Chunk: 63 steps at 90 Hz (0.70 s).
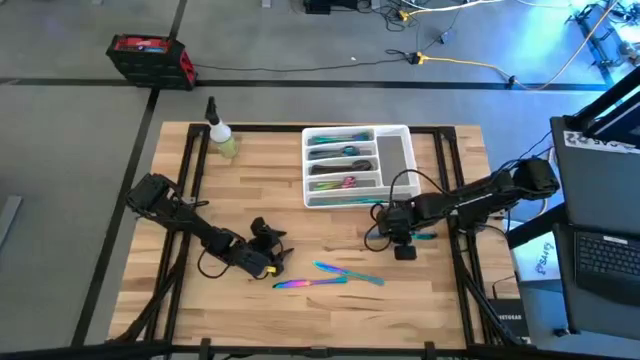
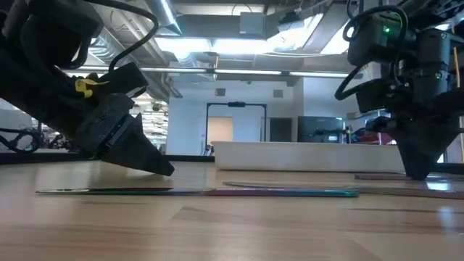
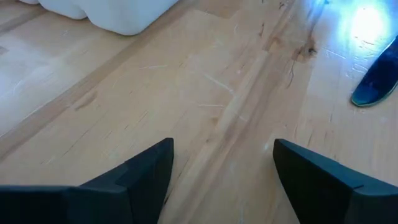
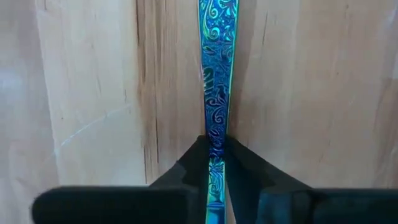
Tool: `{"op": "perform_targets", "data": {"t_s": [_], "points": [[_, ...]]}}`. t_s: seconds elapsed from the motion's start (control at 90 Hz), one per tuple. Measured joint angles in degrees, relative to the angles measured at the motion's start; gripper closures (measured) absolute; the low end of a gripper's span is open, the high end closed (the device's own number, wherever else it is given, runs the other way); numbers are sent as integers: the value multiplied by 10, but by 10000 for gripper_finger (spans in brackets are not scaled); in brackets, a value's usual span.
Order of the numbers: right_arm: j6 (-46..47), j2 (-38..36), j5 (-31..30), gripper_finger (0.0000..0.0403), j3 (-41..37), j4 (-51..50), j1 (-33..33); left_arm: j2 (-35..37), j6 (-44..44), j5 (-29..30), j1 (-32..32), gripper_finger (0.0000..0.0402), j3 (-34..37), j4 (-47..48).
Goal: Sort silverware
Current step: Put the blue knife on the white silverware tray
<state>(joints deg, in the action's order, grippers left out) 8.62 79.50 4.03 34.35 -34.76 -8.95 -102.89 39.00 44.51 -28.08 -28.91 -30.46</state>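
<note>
Pale butcher-block table (image 1: 250,190) holds my white compartmented tray (image 1: 394,155), mostly filled. My right gripper (image 4: 216,163) pinches an iridescent teal-handled utensil (image 4: 216,93) just beside it; my left gripper (image 3: 221,168) gapes empty. Two rainbow pieces (image 1: 330,275) await sorting.

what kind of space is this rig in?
Likely a robotics lab or workshop: concrete floor with loose cables, a laptop beside the wooden table, exposed ceiling ducts.
</note>
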Motion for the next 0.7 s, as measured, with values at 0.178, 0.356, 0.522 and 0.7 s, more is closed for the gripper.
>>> {"op": "perform_targets", "data": {"t_s": [0.178,0.356,0.522,0.7], "points": [[0,0,-14,373,0,-5,-1,0,0,0,0,139,0,0],[1,0,-7,373,0,-6,0,0,0,0,0,139,0,0],[11,0,1,373,0,-7,0,0,0,0,0,139,0,0],[28,0,10,373,7,-22,0,0,0,1,0,139,0,0]]}}
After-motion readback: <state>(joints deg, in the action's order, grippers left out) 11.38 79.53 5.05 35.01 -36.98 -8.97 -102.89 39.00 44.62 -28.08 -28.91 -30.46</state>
